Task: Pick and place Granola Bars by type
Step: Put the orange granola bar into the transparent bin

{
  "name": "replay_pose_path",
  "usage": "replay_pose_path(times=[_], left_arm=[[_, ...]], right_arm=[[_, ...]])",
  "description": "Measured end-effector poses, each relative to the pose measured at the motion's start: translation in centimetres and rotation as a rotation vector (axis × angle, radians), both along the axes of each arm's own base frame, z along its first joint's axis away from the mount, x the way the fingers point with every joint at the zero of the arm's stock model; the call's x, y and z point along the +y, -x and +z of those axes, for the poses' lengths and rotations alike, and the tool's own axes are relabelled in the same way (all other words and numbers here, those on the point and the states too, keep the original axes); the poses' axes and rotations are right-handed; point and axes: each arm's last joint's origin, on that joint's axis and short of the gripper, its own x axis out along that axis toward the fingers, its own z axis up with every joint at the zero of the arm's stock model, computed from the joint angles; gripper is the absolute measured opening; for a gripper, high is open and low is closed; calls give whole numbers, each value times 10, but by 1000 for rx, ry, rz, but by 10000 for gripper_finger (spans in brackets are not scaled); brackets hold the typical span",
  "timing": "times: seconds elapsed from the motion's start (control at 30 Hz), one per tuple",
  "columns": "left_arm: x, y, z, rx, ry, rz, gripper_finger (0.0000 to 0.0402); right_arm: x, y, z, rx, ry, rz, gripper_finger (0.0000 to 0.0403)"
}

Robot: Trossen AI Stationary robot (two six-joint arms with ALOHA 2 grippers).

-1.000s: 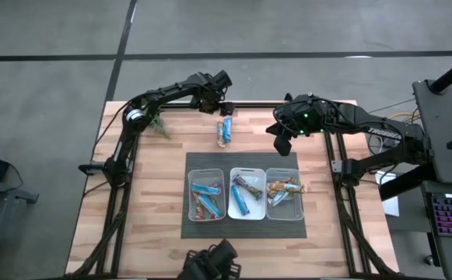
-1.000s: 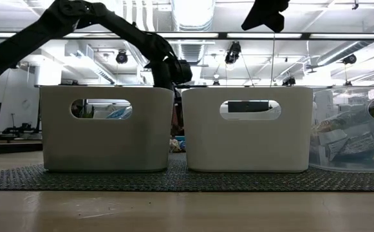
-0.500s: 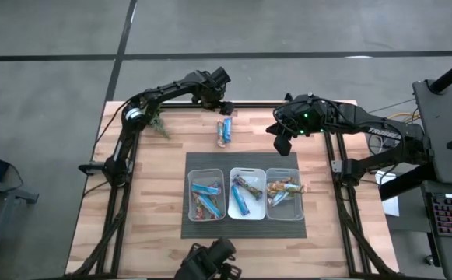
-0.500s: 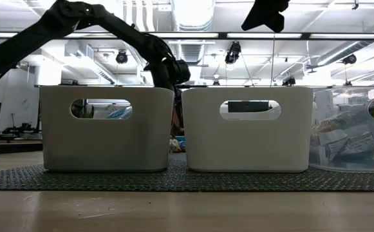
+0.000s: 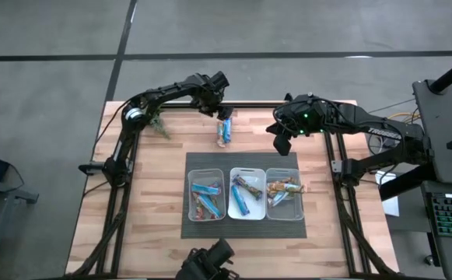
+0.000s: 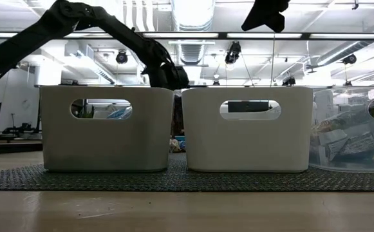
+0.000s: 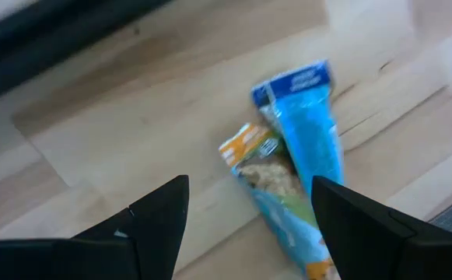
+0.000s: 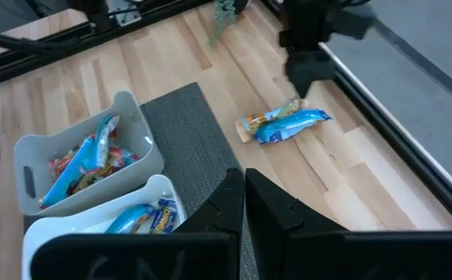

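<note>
Two granola bars (image 7: pixel 292 167) just beyond open left gripper (image 7: pixel 249 214) (untouched)

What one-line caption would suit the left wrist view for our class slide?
Open left end effector hovers over two loose granola bars lying side by side on the wooden table.

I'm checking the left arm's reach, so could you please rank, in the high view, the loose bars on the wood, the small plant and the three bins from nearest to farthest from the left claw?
1. Loose bars: directly beneath the open left claw, at the table's far edge.
2. Small plant: to its left, beside the left arm.
3. Three bins: on the dark mat, mid-table.
</note>
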Motion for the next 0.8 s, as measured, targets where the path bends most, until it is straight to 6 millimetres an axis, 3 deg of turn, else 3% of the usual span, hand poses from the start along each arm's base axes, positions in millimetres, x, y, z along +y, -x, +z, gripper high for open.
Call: replay_pose_path(times=[0.2, 0.5, 0.8], left_arm=[[-3, 2, -13, 9, 17, -46, 252], [-4, -3, -16, -73, 0, -204, 252], [-8, 2, -34, -50, 23, -204, 252]], right_arm=[[0, 0, 0, -3, -10, -15, 8], [0, 0, 0, -6, -22, -24, 8], [0, 0, 0, -8, -26, -28, 8]])
